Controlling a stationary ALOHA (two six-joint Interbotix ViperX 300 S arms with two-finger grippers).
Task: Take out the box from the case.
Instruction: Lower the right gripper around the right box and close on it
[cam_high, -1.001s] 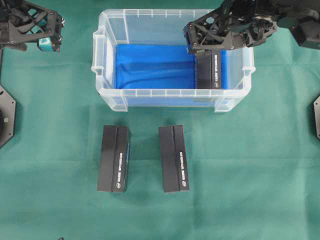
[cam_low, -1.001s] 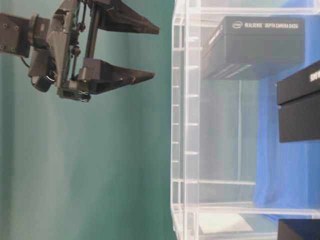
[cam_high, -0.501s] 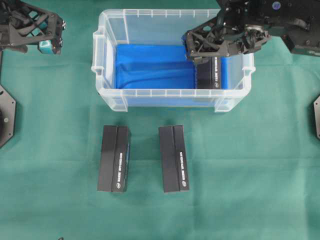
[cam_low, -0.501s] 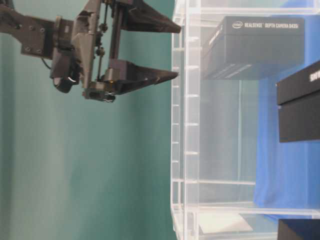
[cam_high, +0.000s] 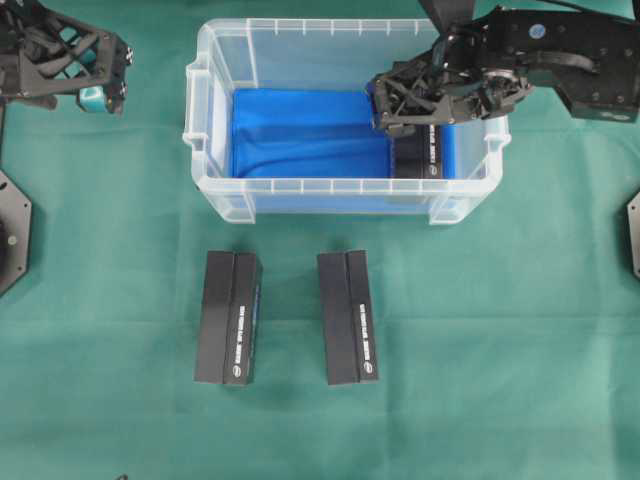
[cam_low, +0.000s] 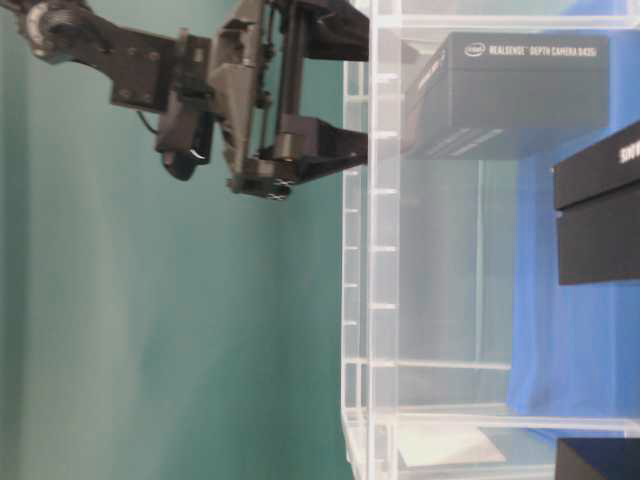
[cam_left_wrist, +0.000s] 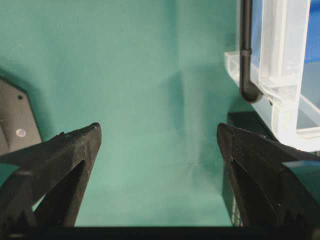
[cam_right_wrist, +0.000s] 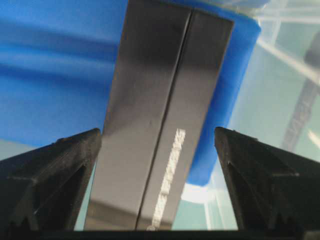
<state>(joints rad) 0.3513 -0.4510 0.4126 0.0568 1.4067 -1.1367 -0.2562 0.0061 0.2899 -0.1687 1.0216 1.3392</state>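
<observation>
The case (cam_high: 345, 186), a clear plastic bin with blue cloth on its bottom, stands at the back middle of the green table. One black box (cam_high: 422, 156) lies at its right end. My right gripper (cam_high: 392, 112) reaches into the case from the right and is open just above the box's far end. In the right wrist view the box (cam_right_wrist: 160, 100) runs up between the spread fingers of that gripper (cam_right_wrist: 157, 137), which do not touch it. My left gripper (cam_high: 102, 78) hangs open at the far left, with only green cloth between the fingers of that gripper (cam_left_wrist: 157, 132).
Two more black boxes (cam_high: 228, 317) (cam_high: 348, 317) lie side by side on the cloth in front of the case. Black base plates (cam_high: 12, 232) (cam_high: 634, 235) sit at the left and right table edges. The case corner (cam_left_wrist: 280, 75) shows in the left wrist view.
My right gripper has moved further into the case and down over the box, staying open. The left gripper has shifted only slightly.
</observation>
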